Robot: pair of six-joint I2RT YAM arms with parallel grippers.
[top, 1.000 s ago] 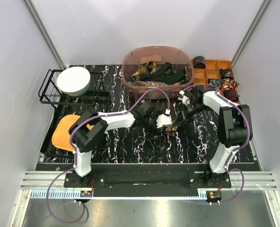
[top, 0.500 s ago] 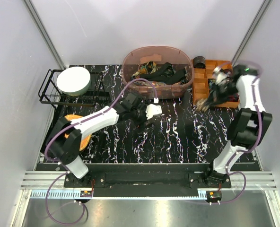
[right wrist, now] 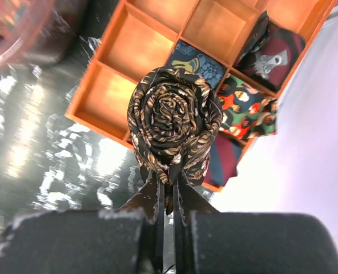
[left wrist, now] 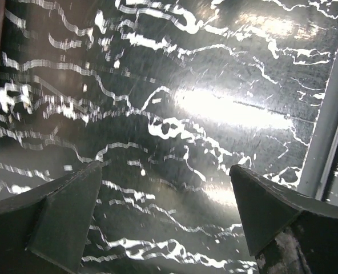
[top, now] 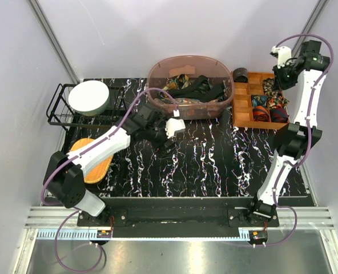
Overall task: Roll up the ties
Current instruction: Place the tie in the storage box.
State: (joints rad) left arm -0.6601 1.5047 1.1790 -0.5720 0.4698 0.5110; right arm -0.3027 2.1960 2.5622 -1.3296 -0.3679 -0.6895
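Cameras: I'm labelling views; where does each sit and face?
Top external: above and behind, looking down on the table; both arms show.
Left wrist: on left arm, facing the table; open left gripper shows.
Right wrist: on raised right arm, facing the orange tray; right gripper pinching a rolled tie.
Shared: top and right wrist see the tray.

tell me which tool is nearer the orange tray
Right. The right tool hangs over the orange tray, shut on a rolled tie; the left tool is open over the table, well left of it.
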